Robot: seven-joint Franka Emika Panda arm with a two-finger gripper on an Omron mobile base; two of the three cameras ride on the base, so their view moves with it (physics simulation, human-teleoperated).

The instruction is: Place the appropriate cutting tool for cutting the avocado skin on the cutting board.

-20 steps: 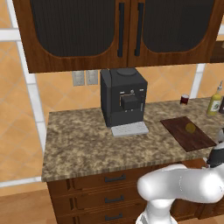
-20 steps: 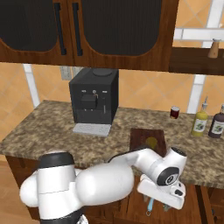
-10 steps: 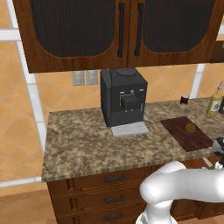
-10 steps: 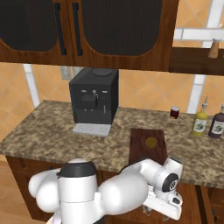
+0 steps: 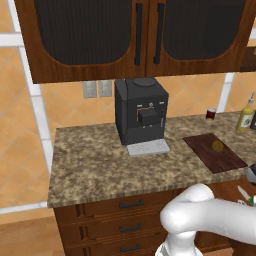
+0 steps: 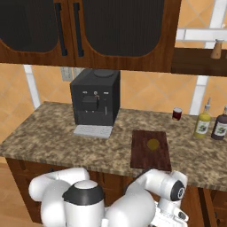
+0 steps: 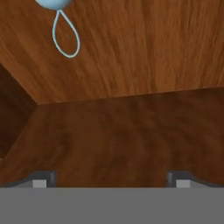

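The dark reddish-brown cutting board (image 5: 215,154) (image 6: 151,150) lies on the counter right of the coffee machine, with the small olive-yellow avocado (image 5: 217,145) (image 6: 153,144) resting on it. A slim pale blade with a green end, the knife (image 5: 244,193), shows low at the right edge of the left base view, below the counter. My gripper (image 7: 110,180) is open, its fingertips (image 7: 40,181) wide apart with nothing between them. It faces the wooden floor and walls of a drawer-like space. My arm is folded low in front of the cabinets, in front of the board and to its left.
A black coffee machine (image 5: 141,115) (image 6: 95,103) stands mid-counter. A small red cup (image 6: 177,114) and bottles (image 6: 203,124) stand at the back right. A pale blue utensil with a wire loop (image 7: 61,26) lies at the top of the hand view. Dark cabinets hang overhead; drawers (image 5: 120,204) are below.
The arm has swung lower and further right under the counter edge. The hand, seen below the counter in the right base view earlier, has sunk to the picture's bottom edge.
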